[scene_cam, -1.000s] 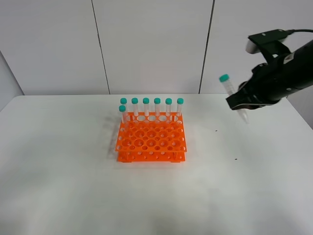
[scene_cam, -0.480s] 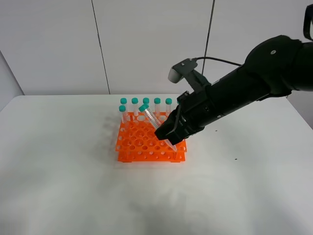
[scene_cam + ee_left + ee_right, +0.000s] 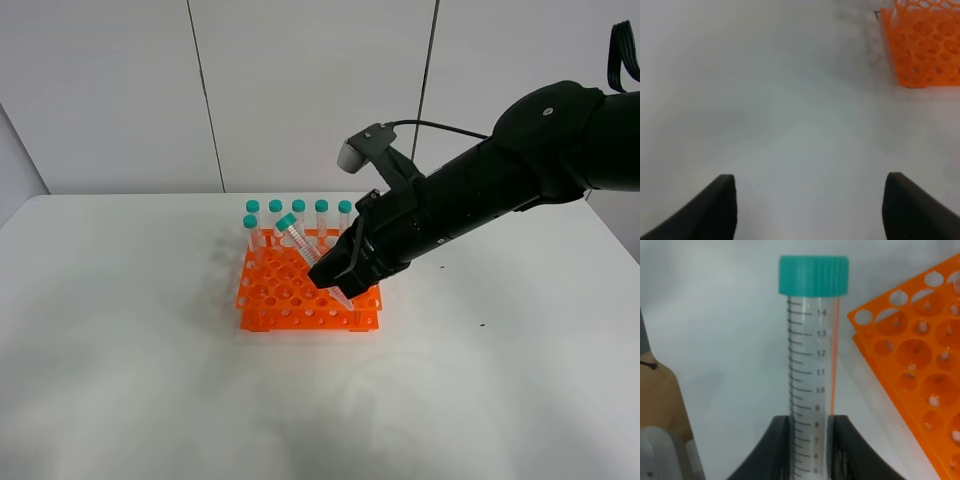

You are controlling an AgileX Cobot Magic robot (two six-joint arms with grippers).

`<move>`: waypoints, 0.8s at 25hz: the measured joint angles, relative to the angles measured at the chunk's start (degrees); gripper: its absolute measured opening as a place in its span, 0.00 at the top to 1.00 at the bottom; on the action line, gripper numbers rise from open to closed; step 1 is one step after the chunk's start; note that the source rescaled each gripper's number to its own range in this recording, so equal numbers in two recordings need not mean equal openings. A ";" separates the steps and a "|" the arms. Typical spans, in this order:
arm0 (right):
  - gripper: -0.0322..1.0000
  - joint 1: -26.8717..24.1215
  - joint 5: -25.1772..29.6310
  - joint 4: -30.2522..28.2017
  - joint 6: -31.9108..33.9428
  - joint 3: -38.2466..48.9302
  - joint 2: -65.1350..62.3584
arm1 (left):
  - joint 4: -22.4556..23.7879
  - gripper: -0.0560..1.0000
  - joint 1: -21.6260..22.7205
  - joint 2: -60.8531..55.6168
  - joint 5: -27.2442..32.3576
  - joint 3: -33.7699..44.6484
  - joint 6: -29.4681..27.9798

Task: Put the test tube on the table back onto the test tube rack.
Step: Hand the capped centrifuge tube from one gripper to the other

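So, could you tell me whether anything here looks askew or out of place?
Only the test tube in the right gripper: it slants over the test tube rack, cap toward the back left, while the other capped tubes stand upright at its back. Nothing looks spilled or damaged.

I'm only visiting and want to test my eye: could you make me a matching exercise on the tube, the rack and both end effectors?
1. test tube
2. test tube rack
3. left end effector
4. right end effector

A. open, holding nothing
B. orange, many holes
C. shut on the test tube
D. tilted, teal cap

Pairs: 1-D, 2-B, 3-A, 4-C
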 joint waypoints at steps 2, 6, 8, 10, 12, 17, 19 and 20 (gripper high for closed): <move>0.93 0.00 0.00 0.00 -0.01 0.00 0.00 | 0.00 0.12 0.00 3.07 -2.94 -2.90 -0.30; 0.93 0.00 -0.55 -0.05 -0.06 0.00 0.00 | 0.00 0.12 0.00 15.55 -9.95 -10.06 -0.51; 0.93 0.00 -0.84 -0.05 -0.06 0.00 0.00 | 0.00 0.12 0.00 22.59 -14.00 -12.82 -0.38; 0.93 0.00 -1.27 -0.05 -0.06 0.00 0.00 | -0.13 0.12 0.00 29.83 -18.65 -14.63 -0.08; 0.93 0.00 -1.48 -0.05 -0.06 0.00 0.00 | -1.55 0.12 0.00 36.12 -22.87 -15.17 0.53; 0.93 0.00 -1.58 -0.05 -0.06 0.00 0.00 | -15.39 0.12 0.00 50.16 -31.09 -15.21 6.01; 0.93 0.00 -1.63 -0.05 -0.06 0.00 0.00 | -24.53 0.12 -0.08 54.17 -32.41 -15.21 11.74; 0.93 0.00 -1.70 -0.05 -0.06 0.00 0.00 | -28.51 0.12 -0.51 56.03 -32.78 -15.21 15.65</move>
